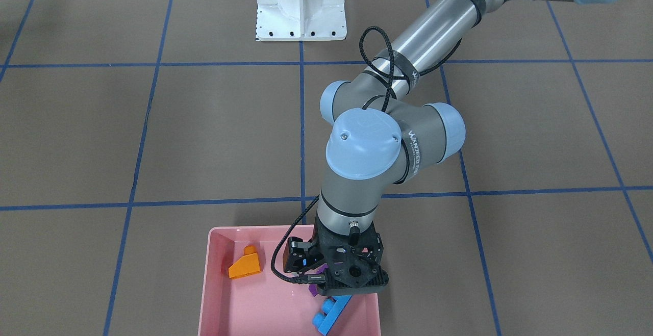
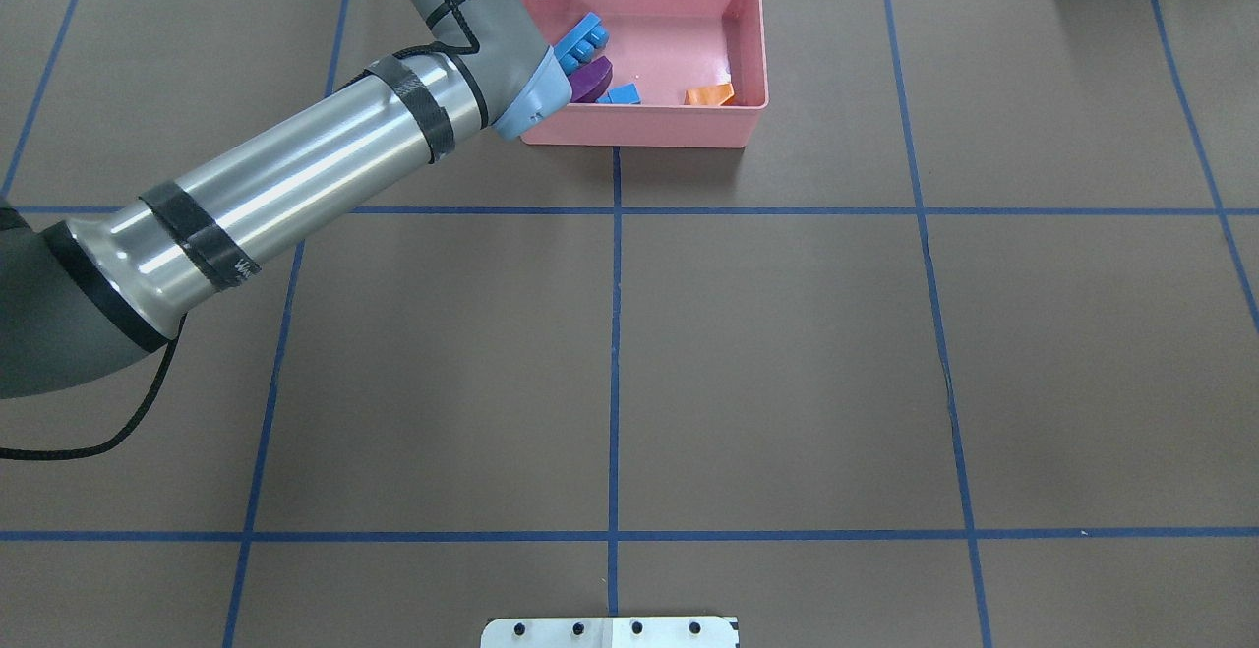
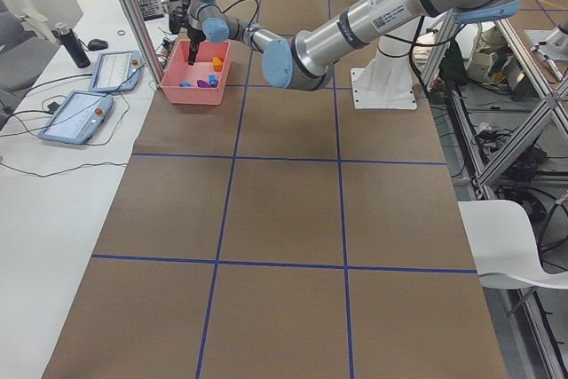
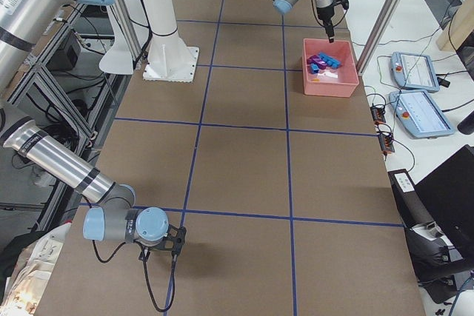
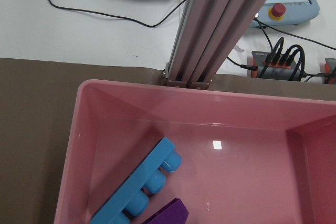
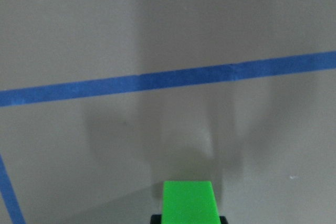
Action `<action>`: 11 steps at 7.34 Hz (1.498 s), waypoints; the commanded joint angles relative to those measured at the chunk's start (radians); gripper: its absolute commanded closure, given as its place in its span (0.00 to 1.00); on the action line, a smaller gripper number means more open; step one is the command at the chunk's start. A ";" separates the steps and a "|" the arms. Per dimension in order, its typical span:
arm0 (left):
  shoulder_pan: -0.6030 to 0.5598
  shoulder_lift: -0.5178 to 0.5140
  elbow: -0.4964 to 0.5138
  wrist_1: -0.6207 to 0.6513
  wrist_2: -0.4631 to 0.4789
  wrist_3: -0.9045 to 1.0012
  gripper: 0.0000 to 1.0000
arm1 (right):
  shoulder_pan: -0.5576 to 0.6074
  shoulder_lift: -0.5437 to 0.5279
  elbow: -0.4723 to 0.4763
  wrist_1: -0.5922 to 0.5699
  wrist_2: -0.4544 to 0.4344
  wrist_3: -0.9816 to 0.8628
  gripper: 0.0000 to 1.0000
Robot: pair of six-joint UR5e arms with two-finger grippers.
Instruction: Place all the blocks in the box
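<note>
Pink box sits at the operators' edge of the table: glossy plastic, rounded corners. Front view shows the orange wedge, purple slope and long blue studded bar inside. The left gripper hangs over them and hides the small blue cube. Overhead shows it, just beside the purple one. Left fingers are wide open. Right gripper is well apart, low over the matte brown top. Its wrist cam shows it closing on the green brick.

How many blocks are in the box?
4: long blue bar and purple piece by the left arm, small blue cube beside them, orange wedge apart. Arm may hide more.
</note>
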 commanded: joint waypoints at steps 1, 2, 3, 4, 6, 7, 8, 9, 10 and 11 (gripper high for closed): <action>-0.007 0.000 -0.004 0.002 -0.002 0.004 0.00 | 0.003 0.006 0.038 0.002 0.083 0.001 1.00; -0.017 0.003 -0.042 0.023 -0.020 0.012 0.00 | 0.002 0.017 0.117 -0.009 0.088 0.021 1.00; -0.030 0.006 -0.087 0.128 -0.052 0.083 0.00 | 0.006 0.068 0.196 -0.067 0.090 0.056 1.00; -0.047 0.009 -0.165 0.270 -0.069 0.164 0.00 | 0.023 0.180 0.236 -0.150 0.090 0.111 1.00; -0.089 0.082 -0.339 0.481 -0.075 0.325 0.00 | 0.029 0.514 0.218 -0.387 0.085 0.208 1.00; -0.140 0.156 -0.426 0.548 -0.134 0.420 0.00 | 0.026 0.689 0.191 -0.534 0.083 0.211 1.00; -0.222 0.251 -0.488 0.554 -0.226 0.543 0.00 | 0.013 0.860 0.151 -0.645 0.080 0.226 1.00; -0.290 0.352 -0.537 0.551 -0.283 0.662 0.00 | -0.050 1.015 0.109 -0.681 0.071 0.357 1.00; -0.339 0.404 -0.554 0.557 -0.297 0.761 0.00 | -0.126 1.128 0.103 -0.675 0.033 0.553 1.00; -0.393 0.470 -0.566 0.555 -0.301 0.874 0.00 | -0.209 1.237 0.082 -0.672 -0.040 0.716 1.00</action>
